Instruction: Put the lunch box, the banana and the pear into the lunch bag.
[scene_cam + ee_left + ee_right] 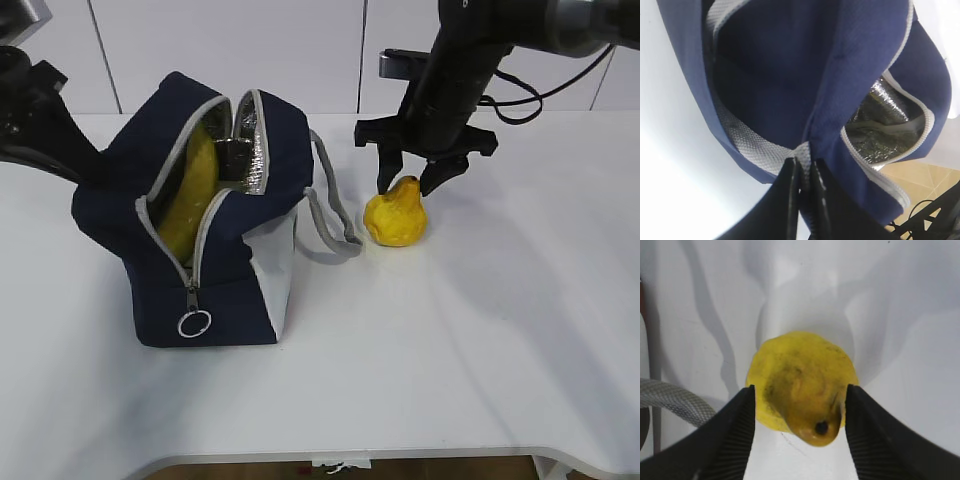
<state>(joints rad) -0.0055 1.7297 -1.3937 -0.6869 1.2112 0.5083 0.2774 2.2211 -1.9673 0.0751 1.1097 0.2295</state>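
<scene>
Two right gripper (797, 432) jaws wide, straddling pear (802, 385), neck up between them; left gripper (805, 172) pinches lunch bag (215, 230) edge.

Through the right wrist camera I am looking straight down on the pear (802, 385), which sits on the white bench (900, 340) with its narrow neck and dark stem end pointing toward the lens. My right end effector (800, 412) straddles it: the two black ribbed fingers (732, 440) stand apart, one on each side of the fruit, close against its flanks, though I cannot tell whether the pads actually touch the skin. The pear's yellow-orange surface shows some dark scuffs. At the left edge a loop of grey webbing handle (670, 400) lies on the bench, just beside the left finger. Soft shadows fan out across the bench beyond the fruit.
</scene>
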